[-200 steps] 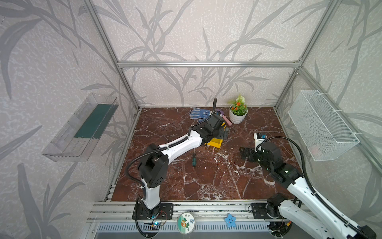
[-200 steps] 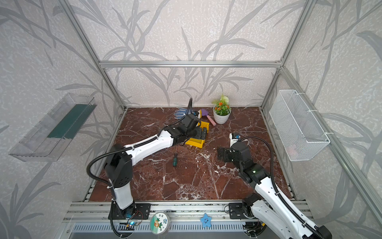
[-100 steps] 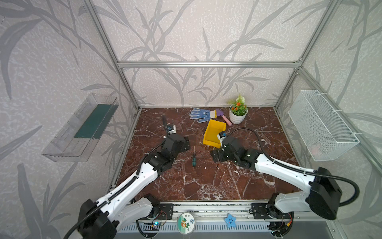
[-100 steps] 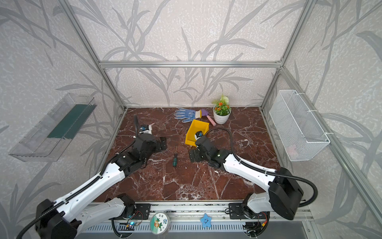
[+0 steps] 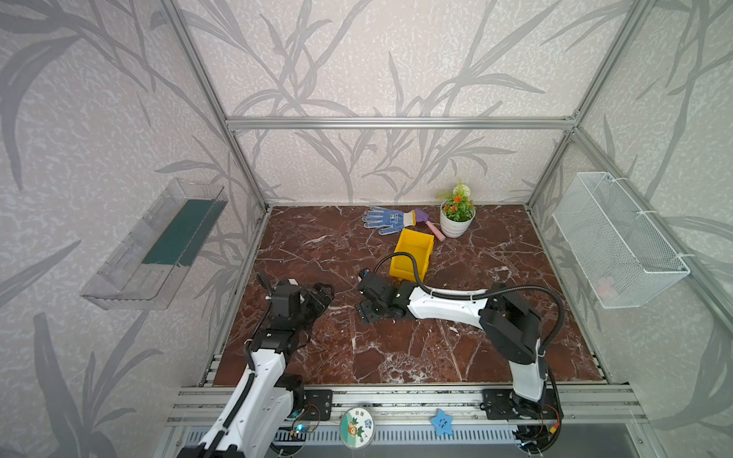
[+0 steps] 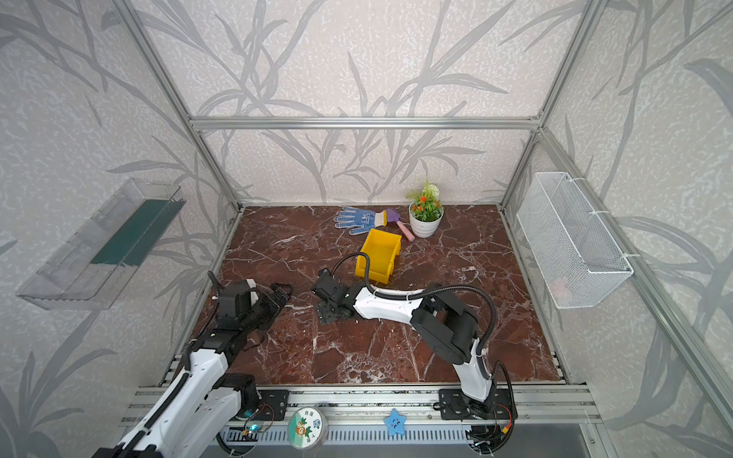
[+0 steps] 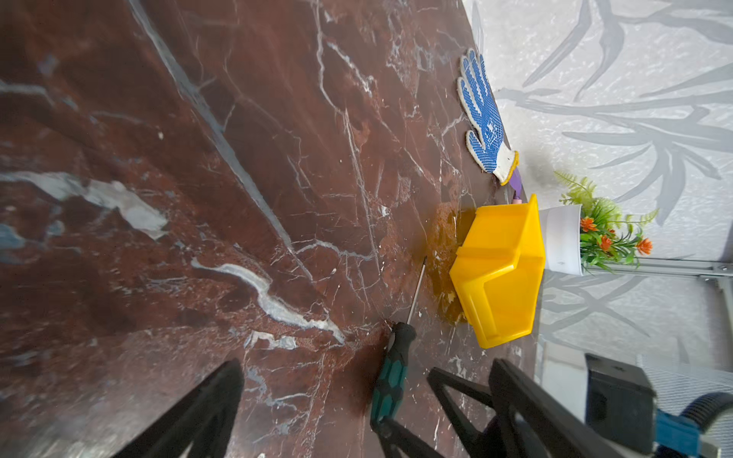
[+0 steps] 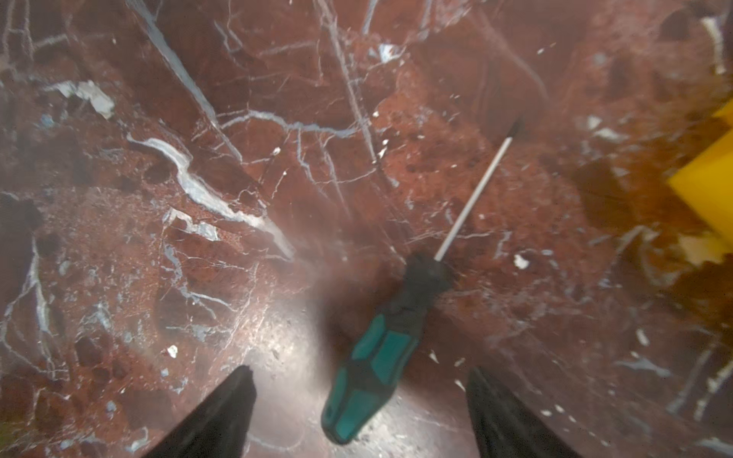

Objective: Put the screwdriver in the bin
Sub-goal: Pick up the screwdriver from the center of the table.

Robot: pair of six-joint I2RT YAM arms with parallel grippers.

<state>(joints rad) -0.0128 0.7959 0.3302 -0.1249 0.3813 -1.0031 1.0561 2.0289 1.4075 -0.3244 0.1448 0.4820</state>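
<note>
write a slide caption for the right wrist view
Open right claw around the green-and-black-handled screwdriver lying on red marble tabletop, yellow plastic bin at frame edge

Low, outstretched right arm [image 5: 444,307], right fingers [image 8: 214,420] apart, left fingers [image 7: 198,412] wide

1 ea.: screwdriver [image 8: 424,277], bin [image 5: 414,246], glove [image 5: 382,219], trowel [image 5: 426,224], plant pot [image 5: 456,225], basket [image 5: 618,246], tray [image 5: 154,250]
</note>
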